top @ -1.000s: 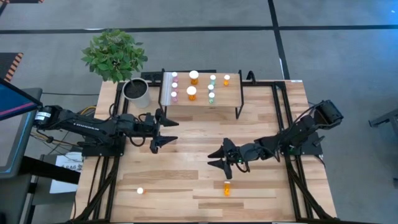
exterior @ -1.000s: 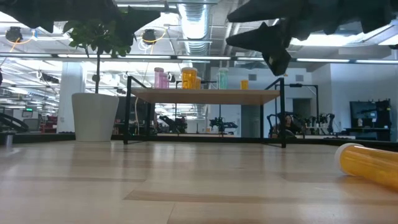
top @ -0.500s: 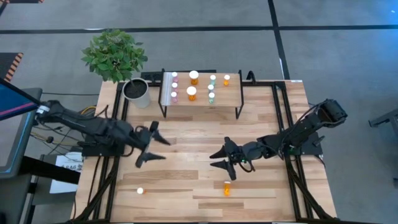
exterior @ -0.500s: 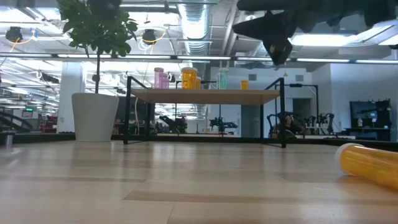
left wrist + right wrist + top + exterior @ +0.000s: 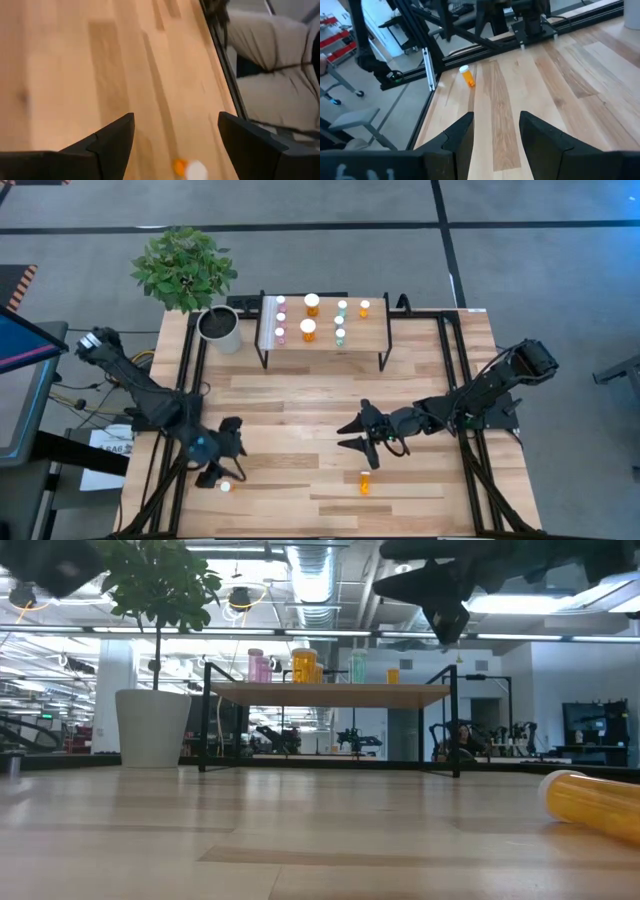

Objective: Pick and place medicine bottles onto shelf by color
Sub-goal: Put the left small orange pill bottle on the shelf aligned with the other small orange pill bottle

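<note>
The shelf (image 5: 323, 330) stands at the table's far middle, with pink, large orange, pale green and one small orange bottle in rows on top; it also shows in the low view (image 5: 330, 693). A small orange bottle (image 5: 225, 487) with a white cap stands near the table's near left edge. An orange bottle (image 5: 366, 481) lies on its side near the near edge, and shows in the low view (image 5: 590, 802). My left gripper (image 5: 228, 468) is open well above and beside the small bottle (image 5: 190, 169). My right gripper (image 5: 352, 436) is open and empty, above the table's middle.
A grey-white plant pot (image 5: 220, 328) with a leafy plant stands at the far left, beside the shelf. Black frame rails (image 5: 455, 380) run along the table's left and right sides. Bare wood lies between the two grippers.
My left gripper has swung away from the shelf's left end toward the table's near left edge, turning to point more steeply down, and now hangs well above the small orange bottle. Its fingers stay open. No bottle has moved.
</note>
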You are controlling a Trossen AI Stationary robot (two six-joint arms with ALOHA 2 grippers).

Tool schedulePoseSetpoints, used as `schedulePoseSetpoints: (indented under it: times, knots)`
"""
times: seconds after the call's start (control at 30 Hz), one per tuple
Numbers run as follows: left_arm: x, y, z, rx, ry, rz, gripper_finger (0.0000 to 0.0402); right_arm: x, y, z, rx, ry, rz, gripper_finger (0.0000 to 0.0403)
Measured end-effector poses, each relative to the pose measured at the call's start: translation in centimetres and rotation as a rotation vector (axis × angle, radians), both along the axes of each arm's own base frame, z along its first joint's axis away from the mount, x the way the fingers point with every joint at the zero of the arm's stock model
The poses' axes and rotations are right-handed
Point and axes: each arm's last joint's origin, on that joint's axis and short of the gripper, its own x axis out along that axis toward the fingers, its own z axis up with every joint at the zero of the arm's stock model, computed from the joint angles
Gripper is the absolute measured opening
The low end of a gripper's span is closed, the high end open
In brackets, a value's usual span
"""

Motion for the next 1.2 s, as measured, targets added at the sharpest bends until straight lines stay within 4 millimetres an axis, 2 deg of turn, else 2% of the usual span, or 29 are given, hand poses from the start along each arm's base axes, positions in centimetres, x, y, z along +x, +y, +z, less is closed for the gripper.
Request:
schedulePoseSetpoints:
  times: [0.17, 0.4, 0.77, 1.0, 1.2]
  knots:
    - [-0.7, -2.0, -1.1, -0.028, 0.102, -0.006, 0.029, -0.1, 0.1, 0.0, -0.007, -0.007, -0.033, 0.0179]
    - [-1.9, -3.7, -2.0, -0.031, 0.177, 0.005, 0.0298, -0.4, 0.8, 0.1, 0.0, -0.024, -0.099, 0.0179]
    - [-2.8, -6.2, -5.4, 0.104, 0.315, -0.021, 0.0298, -0.7, 1.8, 0.5, 0.011, -0.079, -0.148, 0.0179]
    - [-2.7, -7.4, -7.9, 0.208, 0.362, -0.031, 0.0298, -0.7, 1.8, 0.6, 0.008, -0.084, -0.17, 0.0179]
    - [-2.6, -7.6, -8.7, 0.243, 0.378, -0.037, 0.0296, -0.7, 1.8, 0.6, 0.008, -0.084, -0.17, 0.0179]
